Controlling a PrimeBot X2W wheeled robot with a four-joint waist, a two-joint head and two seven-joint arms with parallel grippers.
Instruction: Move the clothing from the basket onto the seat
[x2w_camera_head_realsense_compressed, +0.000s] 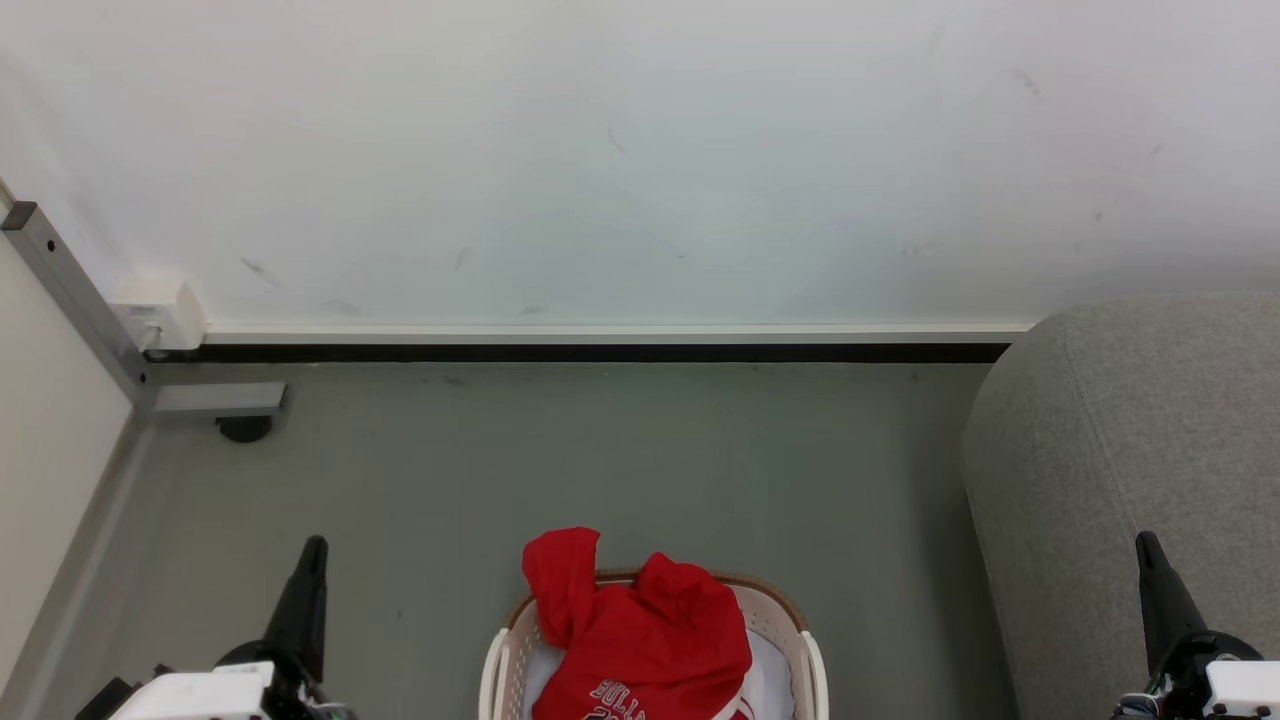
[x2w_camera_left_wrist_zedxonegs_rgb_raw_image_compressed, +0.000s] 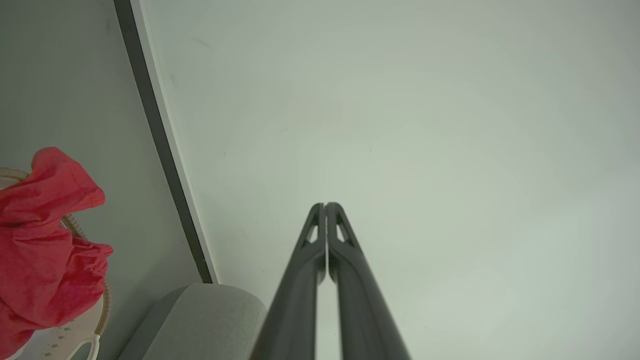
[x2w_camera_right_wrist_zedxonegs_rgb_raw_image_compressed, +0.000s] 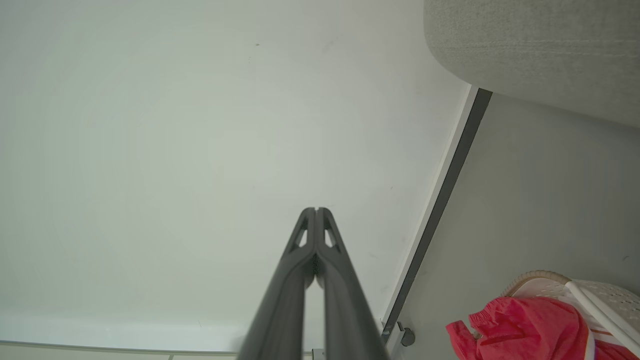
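My left fingers (x2w_camera_head_realsense_compressed: 305, 600) and right fingers (x2w_camera_head_realsense_compressed: 1160, 595) were pressed shut and held nothing, one on either side of the basket (x2w_camera_head_realsense_compressed: 790, 612) on the floor (x2w_camera_head_realsense_compressed: 600, 470). The red clothing (x2w_camera_head_realsense_compressed: 640, 640) lay heaped in the basket, one fold over its far rim, near the grey sofa (x2w_camera_head_realsense_compressed: 1130, 450) on my right.

Our left fingers (x2w_camera_left_wrist_zedxonegs_rgb_raw_image_compressed: 299, 285) are pressed together, tips touching, nothing between them, pointing at a plain pale wall (x2w_camera_left_wrist_zedxonegs_rgb_raw_image_compressed: 425, 125). Over at the left edge the red clothing (x2w_camera_left_wrist_zedxonegs_rgb_raw_image_compressed: 45, 250) spills over the rim of the basket (x2w_camera_left_wrist_zedxonegs_rgb_raw_image_compressed: 60, 336). A rounded grey corner of the seat (x2w_camera_left_wrist_zedxonegs_rgb_raw_image_compressed: 205, 320) sits nearby on the floor (x2w_camera_left_wrist_zedxonegs_rgb_raw_image_compressed: 60, 75).
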